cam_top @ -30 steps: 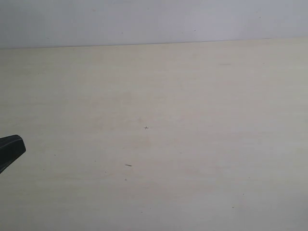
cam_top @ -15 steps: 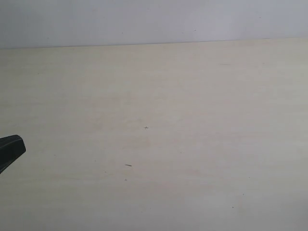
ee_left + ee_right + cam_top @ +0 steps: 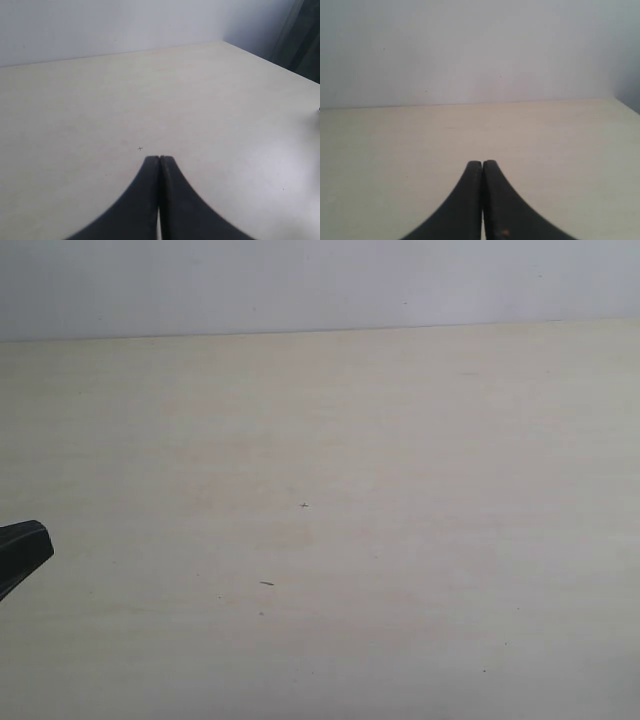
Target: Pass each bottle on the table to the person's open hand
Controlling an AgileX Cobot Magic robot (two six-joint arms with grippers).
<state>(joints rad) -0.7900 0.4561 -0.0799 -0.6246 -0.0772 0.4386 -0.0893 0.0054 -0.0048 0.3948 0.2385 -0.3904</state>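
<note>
No bottle and no hand shows in any view. The pale beige table point(image 3: 400, 490) fills the exterior view. At that view's left edge the black tip of my left gripper point(image 3: 22, 552) pokes in. In the left wrist view the left gripper point(image 3: 159, 159) is shut, its two dark fingers pressed together with nothing between them, well above the table point(image 3: 100, 100). The right gripper point(image 3: 482, 163) is likewise shut and empty over the table point(image 3: 395, 150) in the right wrist view; it does not appear in the exterior view.
A grey wall point(image 3: 320, 280) rises behind the table's far edge. A small cross mark point(image 3: 304, 505) and a few tiny dark specks dot the surface. In the left wrist view a table corner point(image 3: 222, 42) and a dark curtain point(image 3: 305, 35) lie beyond it.
</note>
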